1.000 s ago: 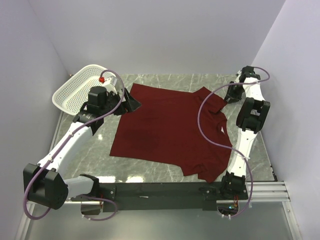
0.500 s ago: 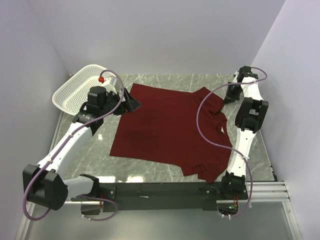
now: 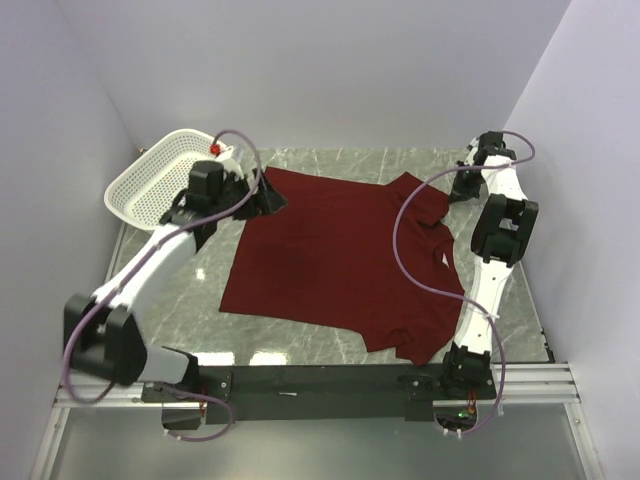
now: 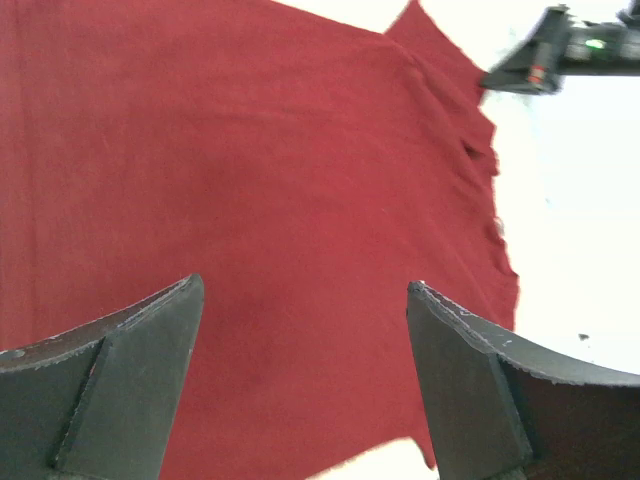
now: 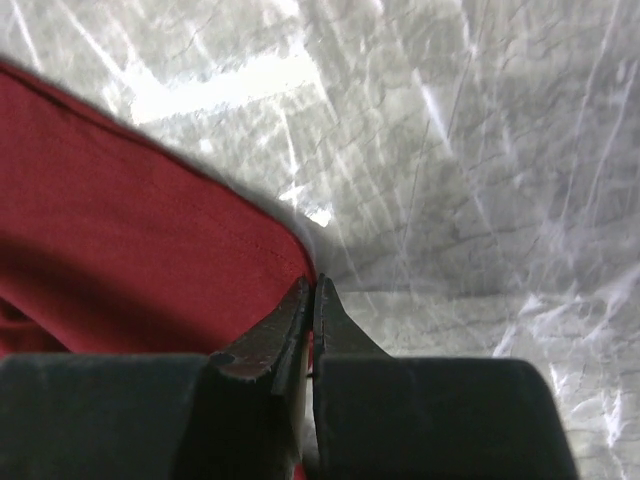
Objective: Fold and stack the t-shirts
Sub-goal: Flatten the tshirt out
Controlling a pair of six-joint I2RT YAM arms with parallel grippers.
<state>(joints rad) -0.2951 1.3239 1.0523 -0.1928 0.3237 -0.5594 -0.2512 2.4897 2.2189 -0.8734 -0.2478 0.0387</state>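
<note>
Maroon short-sleeved cloth t-shirt [image 3: 340,260] flat, unfolded; right tool [image 5: 312,300] clenched on its sleeve hem, left tool [image 4: 305,285] released; all folding left.

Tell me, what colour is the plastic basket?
White basket, perforated all over; best seen in the top view.

One dark red t-shirt [image 3: 340,260], one white basket [image 3: 140,190] and one marble table [image 3: 200,300] are in view. There are two robot arms, the left arm [image 3: 150,270] and the right arm [image 3: 497,240]. Each ends in one two-finger gripper, so two in all: the left gripper [image 3: 272,198] and the right gripper [image 3: 455,188].
</note>
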